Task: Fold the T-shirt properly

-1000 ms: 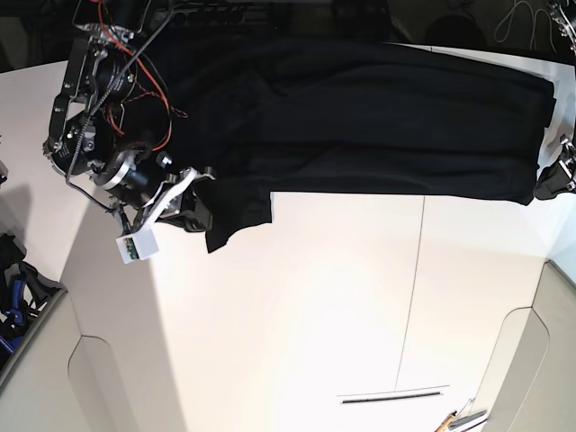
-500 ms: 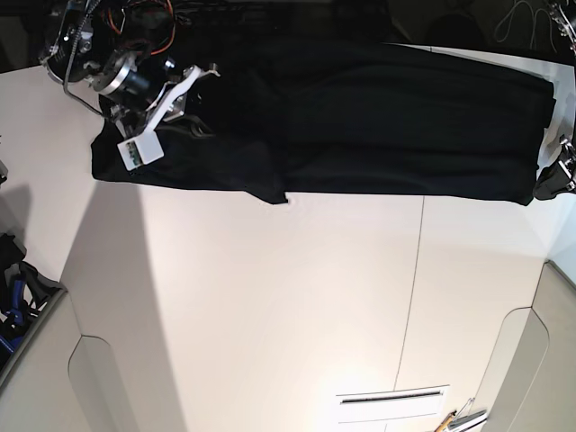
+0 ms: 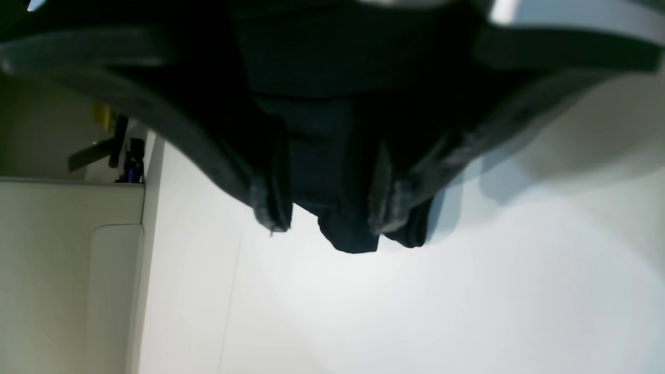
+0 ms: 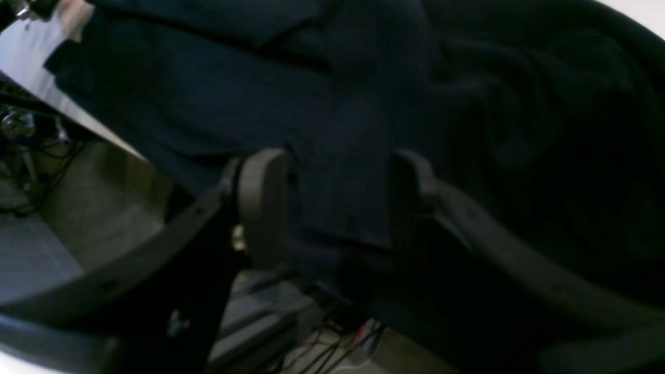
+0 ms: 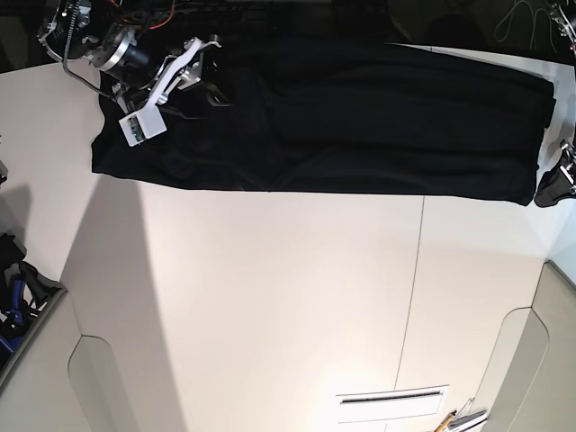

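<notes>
Black right arm (image 5: 90, 36), red cables, white bracket

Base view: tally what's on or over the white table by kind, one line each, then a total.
Black T-shirt, laid out in a long band along the table's far edge: 1
Robot grippers: 2, the right gripper over the shirt's end, the left gripper at the other end
Pens or tools, at the near right edge: a few
Total: more than 3
</notes>
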Controlling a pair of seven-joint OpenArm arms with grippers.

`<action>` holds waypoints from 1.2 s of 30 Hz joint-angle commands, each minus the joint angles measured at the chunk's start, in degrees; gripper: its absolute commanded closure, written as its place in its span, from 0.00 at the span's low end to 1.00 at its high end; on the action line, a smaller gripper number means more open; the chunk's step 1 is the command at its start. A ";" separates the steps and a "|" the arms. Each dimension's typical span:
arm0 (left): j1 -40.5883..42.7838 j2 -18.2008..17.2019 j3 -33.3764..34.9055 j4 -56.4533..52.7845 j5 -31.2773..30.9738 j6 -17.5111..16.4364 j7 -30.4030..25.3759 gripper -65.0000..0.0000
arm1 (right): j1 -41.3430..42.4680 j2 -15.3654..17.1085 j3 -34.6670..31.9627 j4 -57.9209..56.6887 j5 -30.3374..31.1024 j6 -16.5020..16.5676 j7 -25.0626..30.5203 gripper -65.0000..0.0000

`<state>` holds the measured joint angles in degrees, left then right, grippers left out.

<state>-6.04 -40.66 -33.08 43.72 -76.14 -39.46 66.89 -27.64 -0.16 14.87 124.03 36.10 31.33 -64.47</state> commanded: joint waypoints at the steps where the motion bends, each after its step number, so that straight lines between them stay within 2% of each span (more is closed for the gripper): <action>1: -0.72 -2.05 -0.37 0.90 -2.08 -0.54 0.04 0.52 | 0.02 0.13 0.04 1.86 1.84 0.46 1.70 0.52; 7: -0.42 -2.60 -0.37 0.90 -6.95 -0.54 4.74 0.51 | 0.20 0.15 0.04 7.19 0.79 0.46 3.67 0.52; 18: 3.87 -2.54 -0.37 0.90 -6.69 -0.54 4.90 0.51 | 1.62 0.15 0.04 7.76 -1.79 0.42 4.83 0.52; 31: 4.37 -2.54 -0.37 3.37 0.28 -0.54 3.41 0.51 | 1.62 0.15 0.04 7.76 -1.84 0.42 5.62 0.52; 36: 6.95 -2.49 -0.37 9.31 4.59 -0.54 -0.76 0.51 | 1.60 0.15 0.04 7.76 -1.97 0.42 5.75 0.52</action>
<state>1.30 -41.43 -33.06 52.29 -70.46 -39.46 66.57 -26.02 -0.16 14.87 130.56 33.32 31.55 -60.23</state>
